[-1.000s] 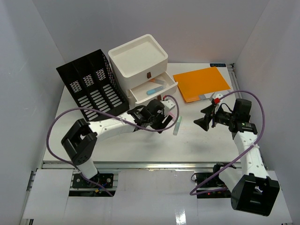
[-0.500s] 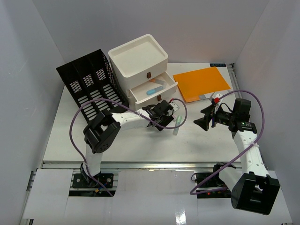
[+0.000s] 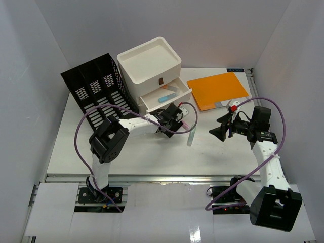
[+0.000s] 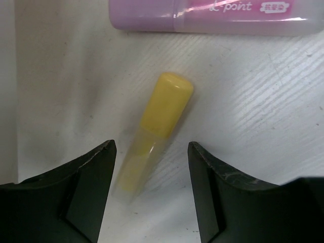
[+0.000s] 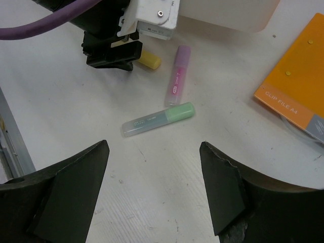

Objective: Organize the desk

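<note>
The white desk holds three highlighters near its middle. A yellow one lies flat with its tail end between the open jaws of my left gripper, which hovers low over it, just in front of the white drawer box. A pink highlighter lies just beyond it and shows in the top view. A green highlighter lies ahead of my right gripper, which is open and empty above the desk. In the top view my left gripper hides the yellow one.
The box's lower drawer is pulled out with a blue highlighter in it. A black file organiser stands at the back left. An orange file lies at the back right. White walls enclose the desk.
My left arm has folded in, its elbow swinging right, and its gripper has shifted slightly back toward the drawer box. The right arm has not moved.
</note>
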`<control>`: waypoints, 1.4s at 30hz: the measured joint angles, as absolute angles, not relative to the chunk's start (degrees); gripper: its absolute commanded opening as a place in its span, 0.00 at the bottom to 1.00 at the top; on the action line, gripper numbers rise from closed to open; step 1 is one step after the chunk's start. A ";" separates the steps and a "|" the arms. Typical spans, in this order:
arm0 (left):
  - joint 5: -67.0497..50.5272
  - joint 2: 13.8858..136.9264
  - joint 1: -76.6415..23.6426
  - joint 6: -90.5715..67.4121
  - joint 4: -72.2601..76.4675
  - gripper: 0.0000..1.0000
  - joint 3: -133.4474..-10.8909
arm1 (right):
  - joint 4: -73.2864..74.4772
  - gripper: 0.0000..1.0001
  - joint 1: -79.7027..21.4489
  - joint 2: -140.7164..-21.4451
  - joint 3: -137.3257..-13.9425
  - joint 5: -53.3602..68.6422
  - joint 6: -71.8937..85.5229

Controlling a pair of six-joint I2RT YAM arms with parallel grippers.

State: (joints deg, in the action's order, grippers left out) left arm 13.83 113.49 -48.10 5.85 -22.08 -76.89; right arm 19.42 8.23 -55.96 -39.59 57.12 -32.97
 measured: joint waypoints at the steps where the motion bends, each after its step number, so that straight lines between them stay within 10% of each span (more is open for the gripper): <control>1: 12.88 113.49 -47.80 5.93 -21.99 0.65 -76.86 | 19.42 0.79 8.23 -55.98 -39.59 57.12 -32.99; 23: -9.94 105.87 -45.81 -0.82 -23.18 0.20 -69.36 | 19.50 0.79 8.83 -55.96 -39.59 57.18 -33.39; 42: -0.05 100.10 -35.73 9.12 -22.70 0.27 -95.43 | 19.53 0.78 9.43 -55.81 -39.59 57.49 -33.39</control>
